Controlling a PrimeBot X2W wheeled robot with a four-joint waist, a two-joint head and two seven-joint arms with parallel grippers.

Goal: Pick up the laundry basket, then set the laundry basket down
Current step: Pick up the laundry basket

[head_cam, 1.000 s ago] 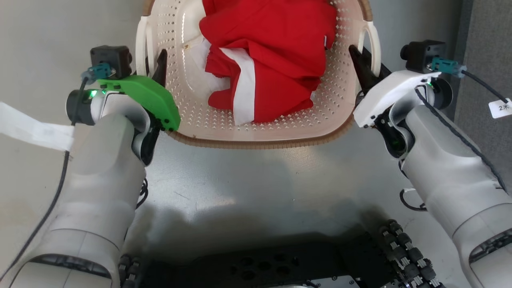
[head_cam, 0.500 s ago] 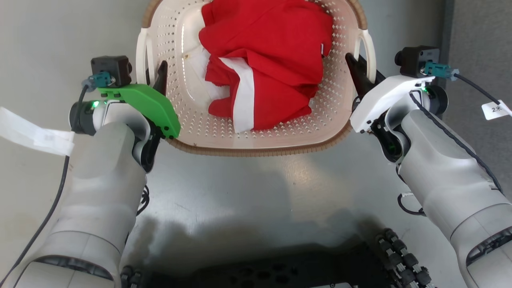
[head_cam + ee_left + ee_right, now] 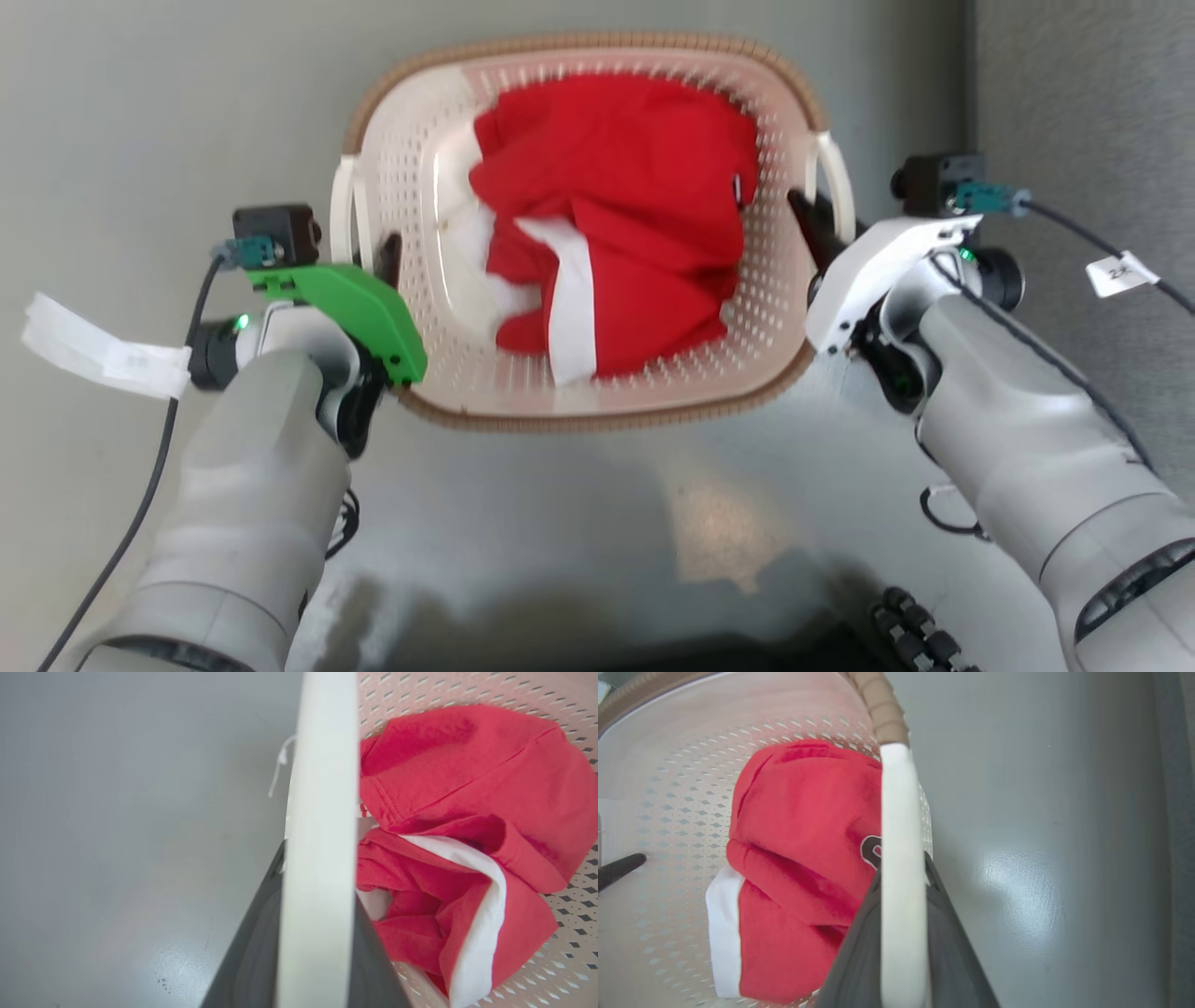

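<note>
The laundry basket (image 3: 597, 422) is cream-white and perforated with a brown woven rim, and it sits mid-picture in the head view with red and white clothes (image 3: 625, 233) piled inside. My left gripper (image 3: 369, 254) is shut on its left loop handle (image 3: 341, 210). My right gripper (image 3: 829, 222) is shut on the right loop handle (image 3: 836, 182). In the left wrist view the white handle (image 3: 322, 812) runs between my dark fingers (image 3: 252, 961). The right wrist view shows the same hold, with the handle (image 3: 899, 812) between the fingers (image 3: 952, 961). Whether the basket touches the floor I cannot tell.
Glossy grey floor (image 3: 597, 541) surrounds the basket. A darker grey strip (image 3: 1083, 93) runs along the right. My wheeled base (image 3: 920, 639) shows at the bottom right edge. A white paper tag (image 3: 93, 350) hangs from the left wrist cable, and a small label (image 3: 1116, 273) from the right.
The whole picture has shifted, so the camera moved. The basket and both grippers now look smaller and farther away, with the far rim in view. Both grippers keep their hold on the handles.
</note>
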